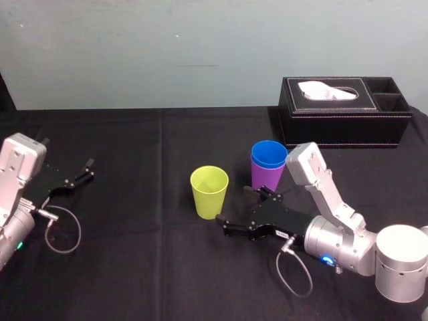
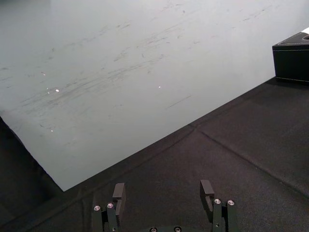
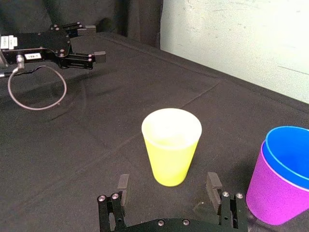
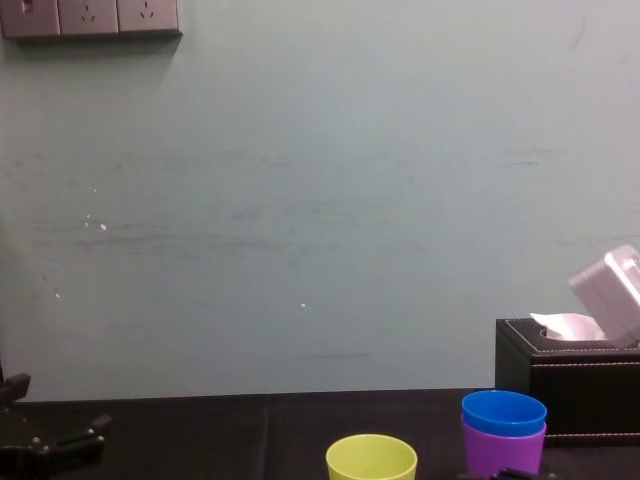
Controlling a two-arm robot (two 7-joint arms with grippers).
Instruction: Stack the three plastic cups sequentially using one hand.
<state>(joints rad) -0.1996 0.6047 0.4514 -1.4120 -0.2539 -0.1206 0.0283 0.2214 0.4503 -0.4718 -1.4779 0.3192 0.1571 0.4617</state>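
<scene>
Our right gripper [image 3: 168, 181] sits closest, its fingers [image 3: 213, 183] spread wide and empty. The yellow-green cup [image 3: 171, 145] stands upright just ahead, centred on their gap but not yet inside it. Its long axis is vertical, mouth up, so we judge a straight advance would bracket it. The blue cup [image 1: 269, 154] nests in the purple cup [image 1: 266, 179] nearby, to our right. Our left gripper [image 1: 85, 169] rests well apart over the tabletop [image 1: 134, 267], fingers also spread.

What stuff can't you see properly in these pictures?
1. Blue cup: lower part hidden inside the purple cup, head view.
2. Yellow-green cup: base cut off by the chest view's bottom edge.
3. Tissue box: right end cut off by the chest view's edge.
</scene>
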